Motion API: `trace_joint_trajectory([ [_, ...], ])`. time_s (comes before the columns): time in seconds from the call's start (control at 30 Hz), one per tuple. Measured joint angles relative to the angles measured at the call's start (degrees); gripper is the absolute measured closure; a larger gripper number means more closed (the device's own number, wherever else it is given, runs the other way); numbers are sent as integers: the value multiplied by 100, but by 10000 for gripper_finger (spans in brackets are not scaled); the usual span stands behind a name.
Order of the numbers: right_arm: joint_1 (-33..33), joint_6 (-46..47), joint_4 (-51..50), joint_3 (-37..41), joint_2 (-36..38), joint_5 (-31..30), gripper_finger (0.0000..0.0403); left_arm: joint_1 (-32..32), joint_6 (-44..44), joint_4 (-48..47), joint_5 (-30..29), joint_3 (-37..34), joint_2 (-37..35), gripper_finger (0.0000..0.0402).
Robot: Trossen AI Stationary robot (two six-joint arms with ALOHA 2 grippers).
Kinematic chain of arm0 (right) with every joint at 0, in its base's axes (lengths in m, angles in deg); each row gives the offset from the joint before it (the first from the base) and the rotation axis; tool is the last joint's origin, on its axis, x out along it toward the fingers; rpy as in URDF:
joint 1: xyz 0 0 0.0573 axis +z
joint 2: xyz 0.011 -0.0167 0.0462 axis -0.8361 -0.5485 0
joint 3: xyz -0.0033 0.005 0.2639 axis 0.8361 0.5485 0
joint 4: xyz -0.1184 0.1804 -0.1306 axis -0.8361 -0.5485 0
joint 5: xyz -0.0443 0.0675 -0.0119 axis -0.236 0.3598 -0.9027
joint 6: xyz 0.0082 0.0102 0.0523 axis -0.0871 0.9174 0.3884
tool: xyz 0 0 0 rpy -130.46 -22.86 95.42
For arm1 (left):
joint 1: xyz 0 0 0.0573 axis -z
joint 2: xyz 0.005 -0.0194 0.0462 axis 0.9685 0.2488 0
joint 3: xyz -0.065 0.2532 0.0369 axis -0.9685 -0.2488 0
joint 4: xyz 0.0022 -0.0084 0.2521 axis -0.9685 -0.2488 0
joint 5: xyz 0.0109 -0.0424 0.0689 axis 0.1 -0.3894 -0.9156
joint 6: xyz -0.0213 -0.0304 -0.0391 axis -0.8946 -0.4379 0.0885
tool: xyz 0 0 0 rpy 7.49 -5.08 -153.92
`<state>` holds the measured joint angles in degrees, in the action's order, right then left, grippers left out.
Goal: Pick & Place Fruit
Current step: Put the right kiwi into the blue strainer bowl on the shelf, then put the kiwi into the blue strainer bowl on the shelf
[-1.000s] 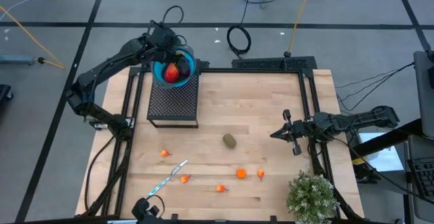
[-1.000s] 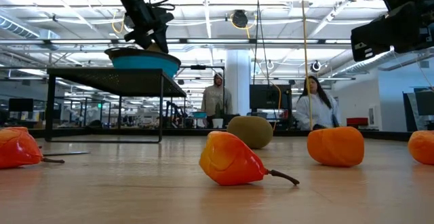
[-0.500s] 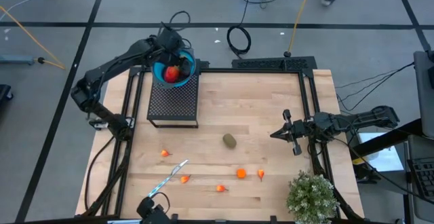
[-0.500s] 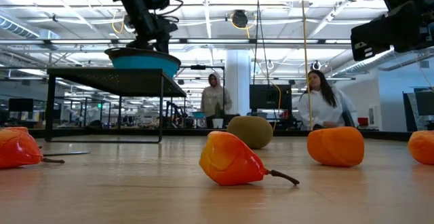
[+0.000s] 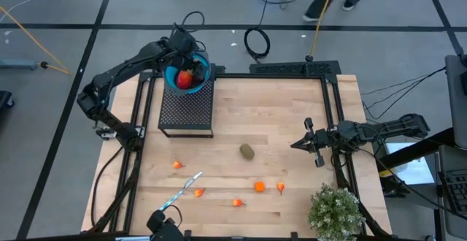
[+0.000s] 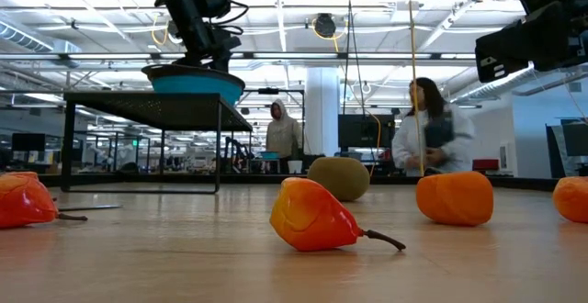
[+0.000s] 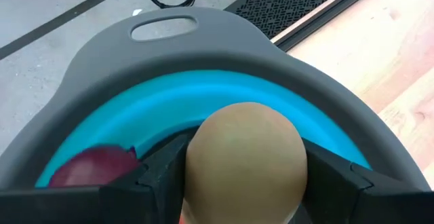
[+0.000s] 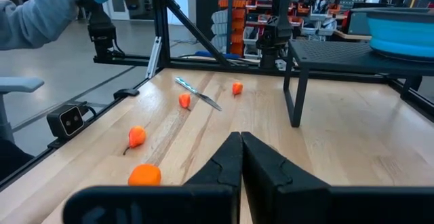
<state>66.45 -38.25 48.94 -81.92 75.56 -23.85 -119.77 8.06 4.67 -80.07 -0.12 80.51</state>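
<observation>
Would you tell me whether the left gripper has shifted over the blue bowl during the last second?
No. The left gripper has hardly moved sideways over the blue bowl; it has only lowered slightly.

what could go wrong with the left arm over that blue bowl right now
The left gripper holds a tan round fruit above the blue bowl, which already contains a dark red fruit and more. If released off-centre, it might bounce off those and roll out. The bowl sits near the edge of the raised black mesh stand, so a nudge from the fingers could tip it.
</observation>
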Motion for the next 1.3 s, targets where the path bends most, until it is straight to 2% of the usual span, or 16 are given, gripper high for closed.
trace_joint_trajectory([
  [0.37, 1, -10, -2, 0, 0, -3, 403, 2, -24, -224, 16, 220, -38, 112],
  [0.6, 2, -10, -4, 0, 0, -3, 403, 75, -249, -948, -37, 883, -439, 108],
  [0.8, 2, 42, -4, 0, 1, -3, 403, 573, -599, -1501, -36, 962, -894, 110],
  [0.9, 0, 117, -4, 0, -1, -1, 403, 987, -644, -1909, -102, 960, -1067, 125],
  [1.13, 2, 113, -4, 0, 1, -3, 403, 2172, -858, -2392, -1020, 955, -1214, 191],
  [1.3, 2, 115, -4, 0, 0, -3, 403, 2961, -1039, -2505, -1467, 953, -1217, 240],
])
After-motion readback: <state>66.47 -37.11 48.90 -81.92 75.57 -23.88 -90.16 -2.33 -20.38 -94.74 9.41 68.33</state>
